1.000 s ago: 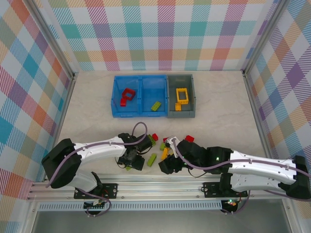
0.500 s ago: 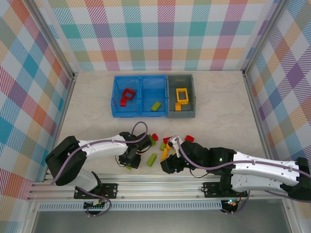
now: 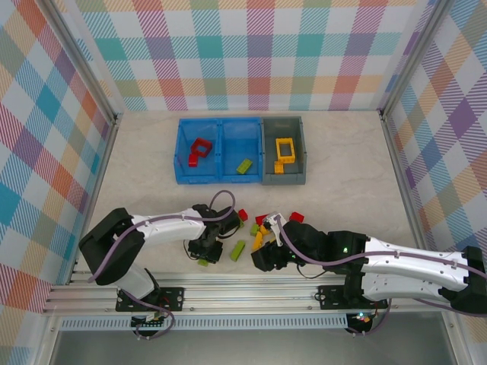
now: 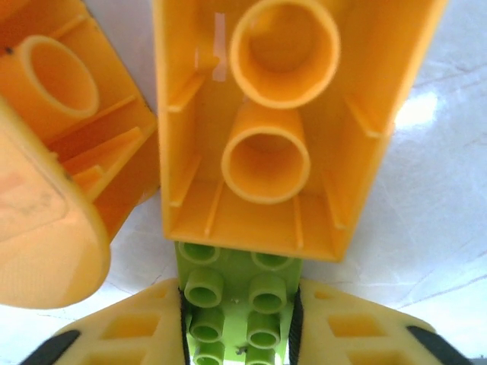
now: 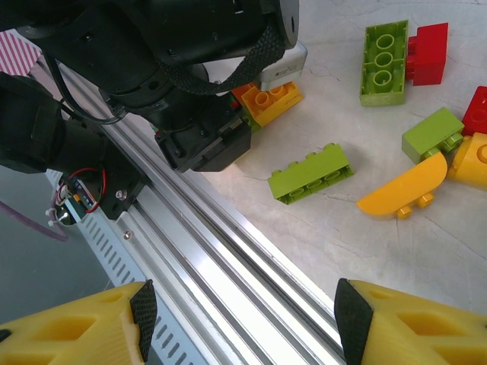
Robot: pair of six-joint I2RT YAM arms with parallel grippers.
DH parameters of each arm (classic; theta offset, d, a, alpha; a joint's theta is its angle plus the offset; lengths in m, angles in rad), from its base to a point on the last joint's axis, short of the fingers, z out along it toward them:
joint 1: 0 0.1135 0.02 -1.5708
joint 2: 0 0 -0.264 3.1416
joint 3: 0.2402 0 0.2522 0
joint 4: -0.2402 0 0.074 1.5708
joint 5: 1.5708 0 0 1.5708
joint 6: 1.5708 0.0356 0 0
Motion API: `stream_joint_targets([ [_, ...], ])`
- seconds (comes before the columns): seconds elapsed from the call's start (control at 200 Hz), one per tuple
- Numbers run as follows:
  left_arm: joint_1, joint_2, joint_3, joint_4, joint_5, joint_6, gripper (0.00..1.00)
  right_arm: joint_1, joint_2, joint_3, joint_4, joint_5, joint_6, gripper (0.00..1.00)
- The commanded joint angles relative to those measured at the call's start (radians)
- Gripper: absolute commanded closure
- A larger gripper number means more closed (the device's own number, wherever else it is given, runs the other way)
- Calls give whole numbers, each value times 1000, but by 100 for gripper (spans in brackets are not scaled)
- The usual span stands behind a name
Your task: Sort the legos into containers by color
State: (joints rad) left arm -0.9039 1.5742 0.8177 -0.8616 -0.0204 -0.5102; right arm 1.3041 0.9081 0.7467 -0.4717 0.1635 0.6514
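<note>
Seen from above, a blue two-compartment bin (image 3: 219, 179) and a dark grey bin (image 3: 284, 181) stand side by side at the middle of the frame. Red bricks (image 3: 198, 150) lie in the blue bin's left compartment and a lime green one (image 3: 244, 166) in its right. A yellow-orange frame (image 3: 284, 150) lies in the grey bin. The loose legos (image 3: 262, 228) are scattered lower down, just above the arm bases.

The left gripper (image 3: 205, 255) is low over the table at the lower left of that scatter. In its wrist view the yellow fingertips (image 4: 358, 331) press on both sides of a small lime green brick (image 4: 232, 285), studs up, at bottom centre. As far as I can judge, the gripper is clamped on it. An upturned yellow-orange brick (image 4: 297, 129) touches the green brick's far end.

The right gripper (image 5: 242, 323) hangs with its fingers wide apart and nothing between them, above the aluminium rail (image 5: 251, 258).

The step in hand looks like lifting the green brick. It should come straight up, so the orange neighbour is not dragged. It then belongs in the blue bin's right compartment, let go low inside the walls. The right arm is close and should keep clear.
</note>
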Motion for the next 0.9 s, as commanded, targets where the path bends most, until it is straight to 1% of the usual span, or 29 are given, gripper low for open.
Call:
stream_joint_targets([
  [0.0,9,68,-52,140,14,6,75,9,-7,-5,1,24,13,35],
  [0.08,9,43,-26,110,-2,10,78,9,-10,1,-4,30,11,35],
  [0.185,10,-32,48,13,-30,10,79,8,-16,23,-27,64,4,36],
  [0.285,10,-118,164,-107,-66,6,79,6,-36,57,-62,147,2,37],
  [0.345,12,-144,252,-169,-74,9,78,0,-47,79,-76,207,-1,37],
  [0.41,18,-152,344,-213,-69,17,78,-21,-57,107,-91,263,-4,37],
  [0.47,31,-141,423,-234,-61,30,77,-75,-59,133,-92,270,-14,38],
  [0.605,103,-57,588,-243,-53,82,77,-235,-23,193,-86,218,-33,39],
  [0.755,186,126,832,-218,-53,151,77,-407,43,203,50,59,-71,39],
  [0.81,211,222,932,-225,-69,167,77,-447,71,204,119,3,-83,39],
  [0.895,241,359,1077,-225,-117,182,77,-467,94,194,234,-21,-108,38],
])
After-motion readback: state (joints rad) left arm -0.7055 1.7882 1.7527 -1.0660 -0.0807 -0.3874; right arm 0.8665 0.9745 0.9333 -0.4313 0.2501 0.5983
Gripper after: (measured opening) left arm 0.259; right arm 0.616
